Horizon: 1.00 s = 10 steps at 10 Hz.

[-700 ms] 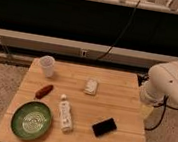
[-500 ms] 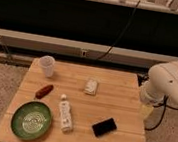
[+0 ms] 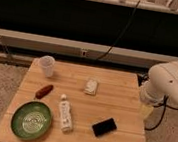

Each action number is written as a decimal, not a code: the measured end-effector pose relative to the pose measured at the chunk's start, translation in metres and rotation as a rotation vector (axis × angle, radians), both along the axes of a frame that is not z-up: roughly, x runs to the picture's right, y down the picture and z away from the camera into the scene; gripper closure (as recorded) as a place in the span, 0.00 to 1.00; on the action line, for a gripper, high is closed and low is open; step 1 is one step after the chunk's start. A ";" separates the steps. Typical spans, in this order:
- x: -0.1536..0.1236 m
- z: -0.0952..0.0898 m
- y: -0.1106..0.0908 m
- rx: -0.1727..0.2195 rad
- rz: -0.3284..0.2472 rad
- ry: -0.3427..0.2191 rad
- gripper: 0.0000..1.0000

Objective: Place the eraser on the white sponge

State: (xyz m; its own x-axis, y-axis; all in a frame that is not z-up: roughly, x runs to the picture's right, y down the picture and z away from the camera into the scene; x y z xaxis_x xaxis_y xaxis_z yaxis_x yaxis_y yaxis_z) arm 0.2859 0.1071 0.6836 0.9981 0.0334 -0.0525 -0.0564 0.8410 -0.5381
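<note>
The eraser (image 3: pixel 104 127), a flat black block, lies on the wooden table (image 3: pixel 123 101) at the front, right of centre. The white sponge (image 3: pixel 91 87), a small off-white pad, lies near the table's middle, behind and a little left of the eraser. My white arm (image 3: pixel 168 88) hangs at the table's right side. My gripper (image 3: pixel 146 112) points down by the right edge, to the right of both the eraser and the sponge, touching neither.
A translucent cup (image 3: pixel 46 66) stands at the back left. A reddish-brown sausage-shaped thing (image 3: pixel 43 91) lies left of centre. A white bottle (image 3: pixel 65 113) lies beside a green plate (image 3: pixel 32 120) at the front left. A dark wall and cables run behind.
</note>
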 end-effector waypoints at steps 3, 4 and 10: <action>0.000 0.000 0.000 0.000 0.000 0.000 0.20; 0.000 0.000 0.000 0.000 0.000 0.000 0.20; -0.018 0.006 0.018 -0.002 -0.032 -0.033 0.20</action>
